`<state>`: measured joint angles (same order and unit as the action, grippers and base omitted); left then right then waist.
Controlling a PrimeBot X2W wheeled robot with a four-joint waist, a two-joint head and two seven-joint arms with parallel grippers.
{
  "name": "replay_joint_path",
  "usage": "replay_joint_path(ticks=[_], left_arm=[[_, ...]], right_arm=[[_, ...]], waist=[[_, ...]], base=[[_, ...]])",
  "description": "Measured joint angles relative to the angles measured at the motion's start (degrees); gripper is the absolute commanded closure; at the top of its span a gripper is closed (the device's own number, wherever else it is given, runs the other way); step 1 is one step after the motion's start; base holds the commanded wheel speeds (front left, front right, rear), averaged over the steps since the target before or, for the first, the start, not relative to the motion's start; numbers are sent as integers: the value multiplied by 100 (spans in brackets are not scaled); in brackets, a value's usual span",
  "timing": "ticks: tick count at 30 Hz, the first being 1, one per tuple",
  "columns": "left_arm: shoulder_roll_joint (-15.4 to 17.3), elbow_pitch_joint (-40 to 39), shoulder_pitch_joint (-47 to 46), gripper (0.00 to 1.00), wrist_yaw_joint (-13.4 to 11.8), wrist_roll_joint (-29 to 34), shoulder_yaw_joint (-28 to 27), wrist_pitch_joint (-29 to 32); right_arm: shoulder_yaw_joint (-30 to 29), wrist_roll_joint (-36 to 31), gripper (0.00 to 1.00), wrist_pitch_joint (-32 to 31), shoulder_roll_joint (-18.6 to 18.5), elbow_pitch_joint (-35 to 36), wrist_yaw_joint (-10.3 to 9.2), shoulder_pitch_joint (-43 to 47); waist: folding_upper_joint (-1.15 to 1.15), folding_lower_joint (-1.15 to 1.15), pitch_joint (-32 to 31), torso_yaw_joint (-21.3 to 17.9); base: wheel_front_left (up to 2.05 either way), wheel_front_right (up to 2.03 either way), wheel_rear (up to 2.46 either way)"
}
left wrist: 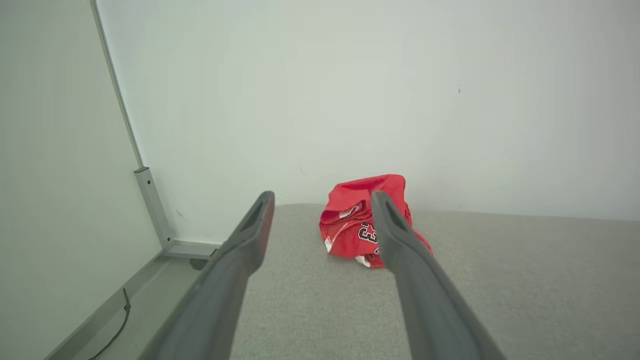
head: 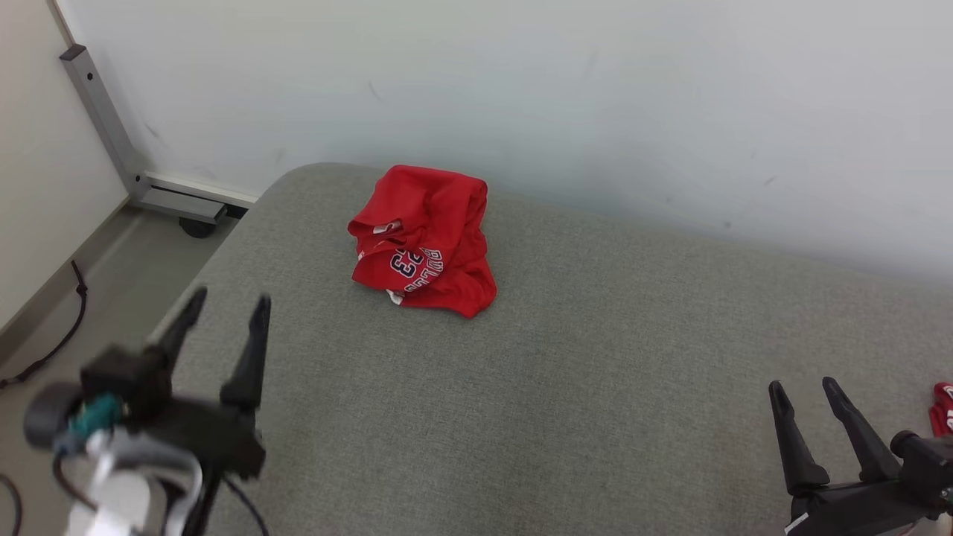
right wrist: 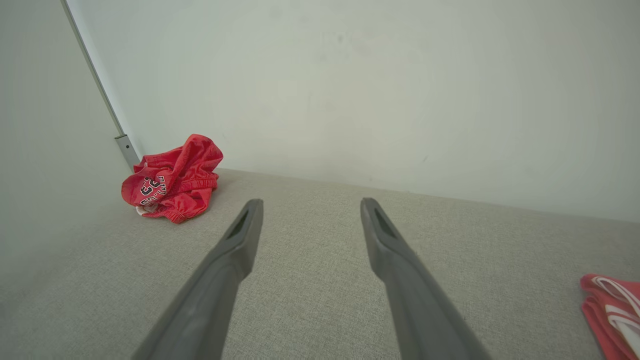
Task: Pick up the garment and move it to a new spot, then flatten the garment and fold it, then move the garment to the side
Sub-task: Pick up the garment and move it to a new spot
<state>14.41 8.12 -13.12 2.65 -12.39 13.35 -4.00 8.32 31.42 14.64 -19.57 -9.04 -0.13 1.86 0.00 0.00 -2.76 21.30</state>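
Observation:
The garment is a red jersey with white and dark lettering, crumpled in a heap on the grey cushioned surface close to the back wall. In the left wrist view the garment lies ahead, partly behind the right finger. From the right wrist camera the garment sits far to the left. My left gripper is open near the surface's left edge, well short of the heap and holding nothing. At the lower right my right gripper is also open and empty, far from the heap.
A second red and white cloth lies at the right edge; it also appears in the right wrist view. A pale wall runs just behind the surface. A grey metal frame and a floor cable are at the left.

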Motion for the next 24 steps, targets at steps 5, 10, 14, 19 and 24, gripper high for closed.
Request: replay_joint_path(ticks=[5, 10, 14, 19, 24], left_arm=[[26, 614, -1269, 0, 352, -138, 124, 379], [24, 1545, -2338, 0, 443, -419, 182, 805], [22, 2091, -2712, 0, 446, -570, 213, 1065], [85, 2893, -2956, 0, 450, -1183, 560, 1769], [471, 3084, -3315, 0, 450, -1516, 1020, 2190]], right_arm=[[74, -88, 0, 0, -14, -24, 77, -59], [179, -157, 0, 0, -81, -56, 174, -319], [237, -223, 0, -1, -126, -65, 224, -402], [298, -342, 0, -54, -256, -41, 296, -567], [303, -397, 0, -108, -376, 25, 316, -616]], waist=[[0, 0, 75, -70], [0, 0, 132, -210], [0, 0, 169, -331], [0, 0, 272, -626], [0, 0, 414, -897]], base=[[0, 0, 0], [0, 0, 0], [0, 0, 0], [0, 0, 0], [0, 0, 0]])
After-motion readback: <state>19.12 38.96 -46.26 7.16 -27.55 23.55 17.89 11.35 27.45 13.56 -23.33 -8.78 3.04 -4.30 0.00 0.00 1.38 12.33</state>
